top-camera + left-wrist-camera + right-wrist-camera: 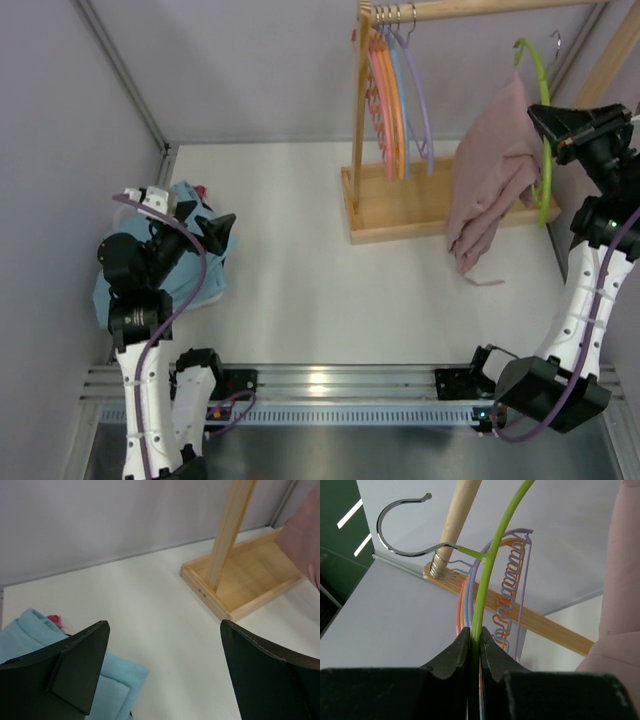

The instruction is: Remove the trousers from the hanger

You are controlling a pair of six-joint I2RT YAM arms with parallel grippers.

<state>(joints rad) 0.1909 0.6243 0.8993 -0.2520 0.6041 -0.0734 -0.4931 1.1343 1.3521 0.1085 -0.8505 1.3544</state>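
Note:
Pink trousers (pixel 492 180) hang over a green hanger (pixel 542 120) held off the rack at the right; their legs trail down to the table. My right gripper (pixel 545 122) is shut on the hanger's green wire, seen between the jaws in the right wrist view (pixel 475 636), with the hanger's metal hook (pixel 402 527) free in the air and the trousers (pixel 620 605) at the right edge. My left gripper (pixel 218 228) is open and empty above the table at the left; in its view (pixel 164 670) the jaws stand wide apart.
A wooden rack (pixel 420 205) stands at the back right with several coloured hangers (pixel 400 100) on its rail. A pile of folded light-blue clothes (pixel 190 250) lies at the left under the left arm. Grey walls enclose the table.

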